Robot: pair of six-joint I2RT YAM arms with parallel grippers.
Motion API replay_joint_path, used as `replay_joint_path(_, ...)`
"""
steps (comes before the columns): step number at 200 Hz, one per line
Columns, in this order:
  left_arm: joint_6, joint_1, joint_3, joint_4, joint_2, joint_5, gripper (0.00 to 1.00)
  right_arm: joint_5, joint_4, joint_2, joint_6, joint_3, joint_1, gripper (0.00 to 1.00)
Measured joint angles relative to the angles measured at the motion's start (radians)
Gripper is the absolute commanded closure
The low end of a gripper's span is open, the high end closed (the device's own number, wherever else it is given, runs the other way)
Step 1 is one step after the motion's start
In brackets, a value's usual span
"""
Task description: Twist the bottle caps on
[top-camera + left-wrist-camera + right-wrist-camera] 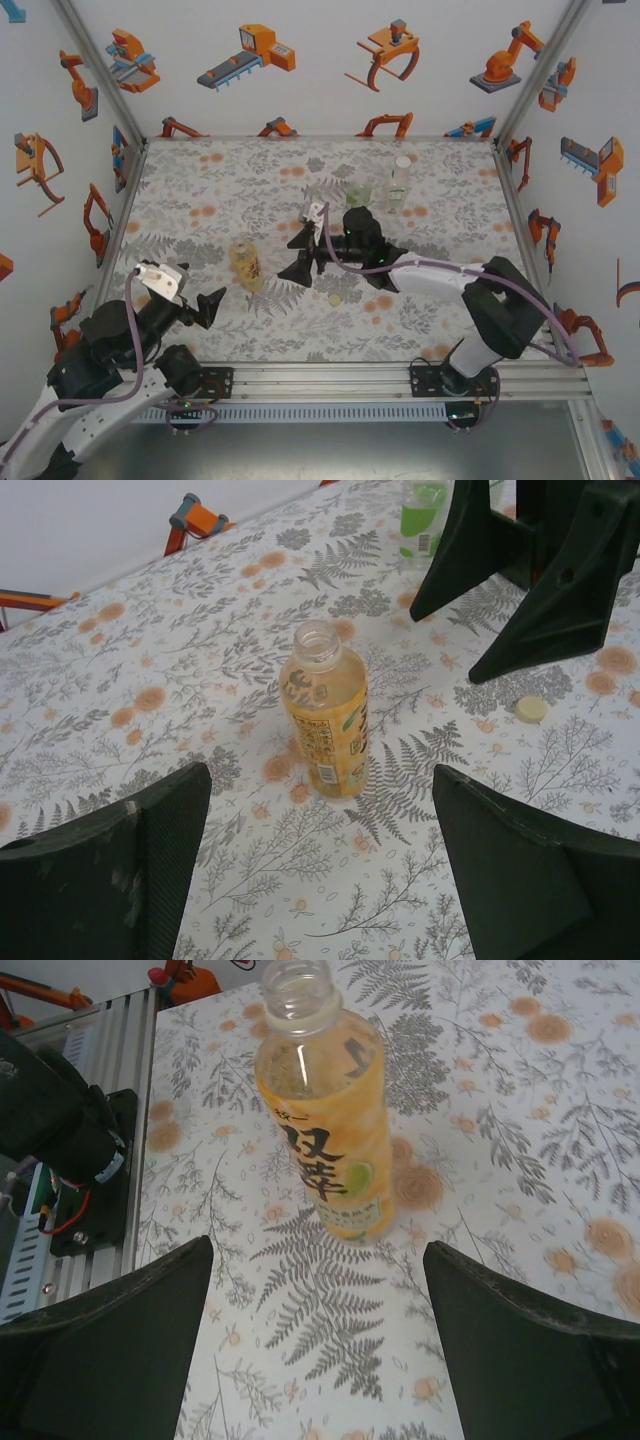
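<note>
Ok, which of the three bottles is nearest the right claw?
The tall amber-yellow plastic bottle, uncapped, mid-mat; the short green-tinted bottle and slim colourless bottle stand farther back.

Bright, even, diffuse light falls from above. On the worktop (200, 210) shadows are soft and faint, darkest under the arms. A thin white streak of glare runs down the shoulder of the amber bottle (320, 1110). The left pincer (320, 772) and right pincer (318, 1243) show as dark, slightly soft shapes near the lens. In the top view the frame rails (100, 80) splay outward at the corners.
</note>
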Motion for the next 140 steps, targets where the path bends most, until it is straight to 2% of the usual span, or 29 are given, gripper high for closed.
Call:
replay_joint_path(31,0.004,0.0,0.0,0.0,0.018,-0.007,0.16,0.034,0.125,0.108,0.002,0.008,0.056,0.22)
replay_joint_path(79,0.008,0.0,0.0,-0.001,0.026,-0.01,0.15,0.076,0.285,0.24,0.013,0.075,0.086,0.2)
replay_joint_path(140,0.009,0.0,0.0,-0.001,0.02,-0.014,0.15,0.093,0.369,0.386,0.03,0.226,0.126,0.2)
